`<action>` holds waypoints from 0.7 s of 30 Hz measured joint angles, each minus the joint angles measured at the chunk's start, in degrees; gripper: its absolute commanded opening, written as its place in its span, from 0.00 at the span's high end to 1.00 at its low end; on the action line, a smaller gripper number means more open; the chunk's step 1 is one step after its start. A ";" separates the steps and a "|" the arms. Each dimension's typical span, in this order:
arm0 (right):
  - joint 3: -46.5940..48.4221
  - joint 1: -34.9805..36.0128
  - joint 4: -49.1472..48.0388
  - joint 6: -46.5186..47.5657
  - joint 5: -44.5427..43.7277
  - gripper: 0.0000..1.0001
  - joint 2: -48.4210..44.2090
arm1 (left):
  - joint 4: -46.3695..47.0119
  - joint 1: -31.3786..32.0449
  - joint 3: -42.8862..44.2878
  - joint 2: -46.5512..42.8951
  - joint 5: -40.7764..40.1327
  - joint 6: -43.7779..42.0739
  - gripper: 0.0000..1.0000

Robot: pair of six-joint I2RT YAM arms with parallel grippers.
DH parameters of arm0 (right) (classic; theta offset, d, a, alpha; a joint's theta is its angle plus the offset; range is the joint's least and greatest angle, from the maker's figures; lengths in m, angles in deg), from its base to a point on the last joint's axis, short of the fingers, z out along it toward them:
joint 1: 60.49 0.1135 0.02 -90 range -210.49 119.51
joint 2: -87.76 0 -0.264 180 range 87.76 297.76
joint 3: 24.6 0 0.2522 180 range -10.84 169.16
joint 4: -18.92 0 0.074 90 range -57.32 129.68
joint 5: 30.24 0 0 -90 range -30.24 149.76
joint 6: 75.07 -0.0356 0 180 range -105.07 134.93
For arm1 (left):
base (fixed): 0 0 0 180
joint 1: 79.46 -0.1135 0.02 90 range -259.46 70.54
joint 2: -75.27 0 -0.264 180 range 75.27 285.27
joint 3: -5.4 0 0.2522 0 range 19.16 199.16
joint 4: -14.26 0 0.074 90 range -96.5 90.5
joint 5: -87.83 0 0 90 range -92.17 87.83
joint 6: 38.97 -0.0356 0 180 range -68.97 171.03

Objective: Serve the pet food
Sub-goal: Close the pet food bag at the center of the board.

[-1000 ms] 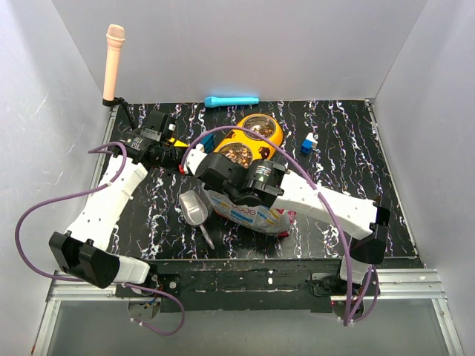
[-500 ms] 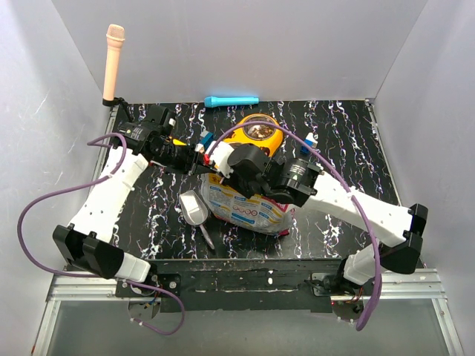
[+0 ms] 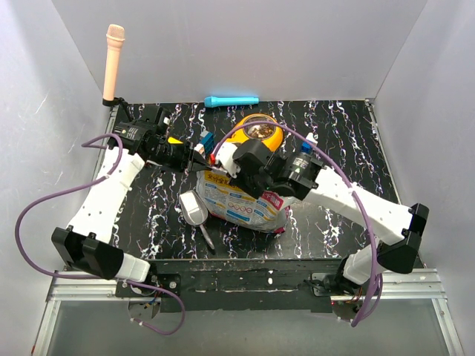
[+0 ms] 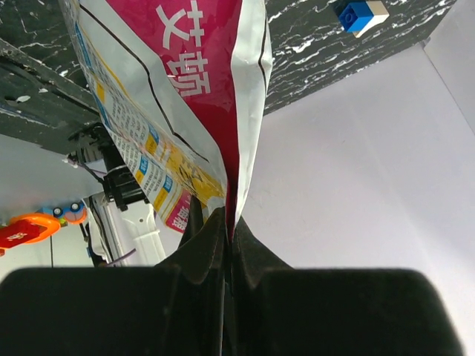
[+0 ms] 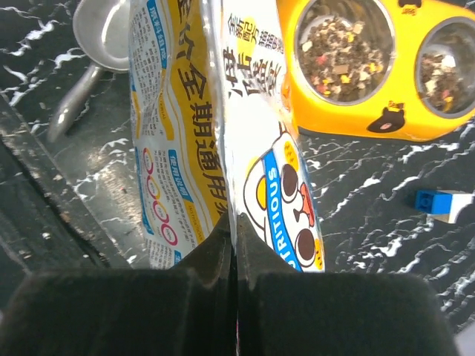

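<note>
Both the left tool (image 4: 226, 226) and the right tool (image 5: 234, 236) are clamped on edges of the foil bag (image 3: 237, 206). The pet food (image 5: 343, 46) lies in both wells of the yellow bowl (image 5: 349, 122) beside it. If you tilt the bag unevenly, its contents may spill onto the counter (image 3: 338, 141).

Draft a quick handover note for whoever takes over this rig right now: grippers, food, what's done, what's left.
Left gripper: shut on the food bag, at its edge.
Right gripper: shut on the same bag's edge.
Pet food: in both cups of the yellow double bowl, behind the bag.
Metal scoop: on the table beside the bag.
Done: both cups hold food.
Left: probably lay the bag down and release.
</note>
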 measured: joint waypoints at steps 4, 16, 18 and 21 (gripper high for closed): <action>2.21 -4.31 2.62 -1.99 9.88 0.99 -0.15 | 3.02 -0.20 -1.99 -1.55 0.85 0.07 0.44; 6.19 -14.88 12.28 -10.88 31.91 0.99 1.88 | 8.74 8.57 -2.01 -5.22 -4.48 3.76 0.12; 6.19 -15.89 12.85 -12.09 33.83 0.99 2.21 | 10.34 13.68 -2.14 -4.66 -4.66 6.16 0.12; 6.54 -16.61 13.20 -13.66 35.36 0.99 2.78 | 11.41 17.35 -2.14 -4.17 -5.01 9.05 0.13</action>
